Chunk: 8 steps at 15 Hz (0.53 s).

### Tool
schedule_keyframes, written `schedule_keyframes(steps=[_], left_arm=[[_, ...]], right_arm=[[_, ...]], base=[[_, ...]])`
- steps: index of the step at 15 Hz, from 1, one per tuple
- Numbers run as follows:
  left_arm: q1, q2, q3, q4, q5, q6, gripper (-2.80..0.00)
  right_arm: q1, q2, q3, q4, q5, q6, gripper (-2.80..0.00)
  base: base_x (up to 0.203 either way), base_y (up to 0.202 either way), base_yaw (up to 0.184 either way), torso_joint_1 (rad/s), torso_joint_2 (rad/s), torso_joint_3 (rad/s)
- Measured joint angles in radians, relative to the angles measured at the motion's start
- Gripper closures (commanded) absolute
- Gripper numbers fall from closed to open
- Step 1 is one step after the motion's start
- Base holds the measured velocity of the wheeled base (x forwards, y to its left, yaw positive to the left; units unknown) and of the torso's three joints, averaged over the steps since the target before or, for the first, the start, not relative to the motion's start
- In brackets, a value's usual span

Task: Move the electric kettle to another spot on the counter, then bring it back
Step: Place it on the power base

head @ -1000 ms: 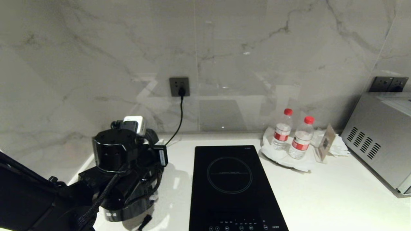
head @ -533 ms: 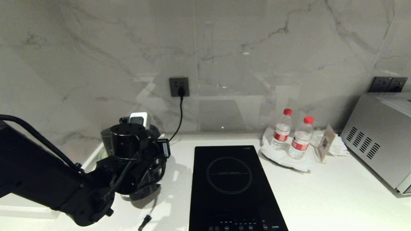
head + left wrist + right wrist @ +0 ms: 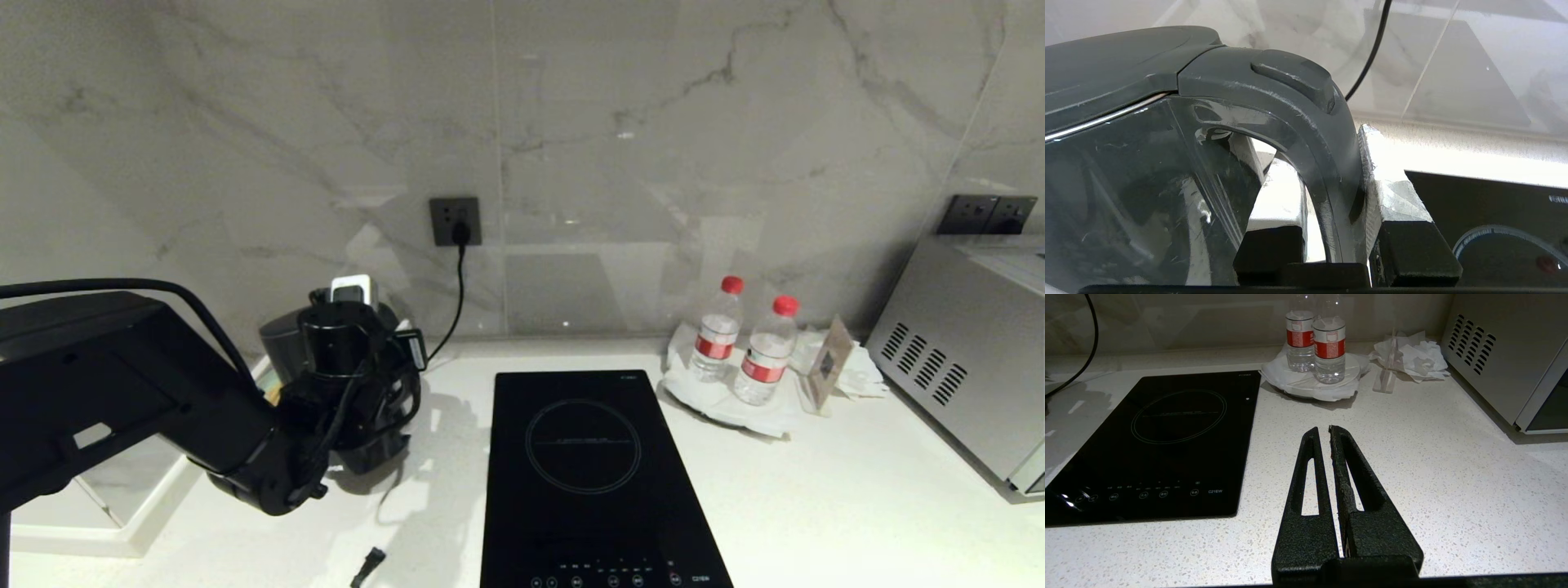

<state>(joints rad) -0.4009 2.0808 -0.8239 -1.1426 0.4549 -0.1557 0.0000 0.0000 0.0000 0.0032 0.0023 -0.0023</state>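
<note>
Electric kettle (image 3: 1126, 134) handle clamped between left end effector (image 3: 1331, 212) fingers, seemingly upright.

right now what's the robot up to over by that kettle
The left gripper is shut on the loop handle of the electric kettle, at the back left of the counter beside the induction hob. The head view does not show whether the kettle's base touches the counter. The right gripper is shut and empty, parked above the counter in front of two water bottles, and takes no part.
</note>
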Motion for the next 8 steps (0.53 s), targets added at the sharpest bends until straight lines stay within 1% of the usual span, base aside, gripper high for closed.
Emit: schedule_keyframes(steps=[2,5,8], left_arm=[[0.011,0.021,-0.029,0.002,0.001,0.002,0.0],[0.032,0.043,-0.076,0.005,0.0,0.022,0.0],[0.047,0.052,-0.144,0.054,0.0,0.022,0.0]], right_arm=[[0.0,0.0,0.0,0.0,0.0,0.0,0.0],[0.0,0.0,0.0,0.0,0.0,0.0,0.0],[0.0,0.0,0.0,0.0,0.0,0.0,0.0]], base=[[0.0,0.0,0.0,0.0,0.0,0.0],[0.0,0.0,0.0,0.0,0.0,0.0],[0.0,0.0,0.0,0.0,0.0,0.0]])
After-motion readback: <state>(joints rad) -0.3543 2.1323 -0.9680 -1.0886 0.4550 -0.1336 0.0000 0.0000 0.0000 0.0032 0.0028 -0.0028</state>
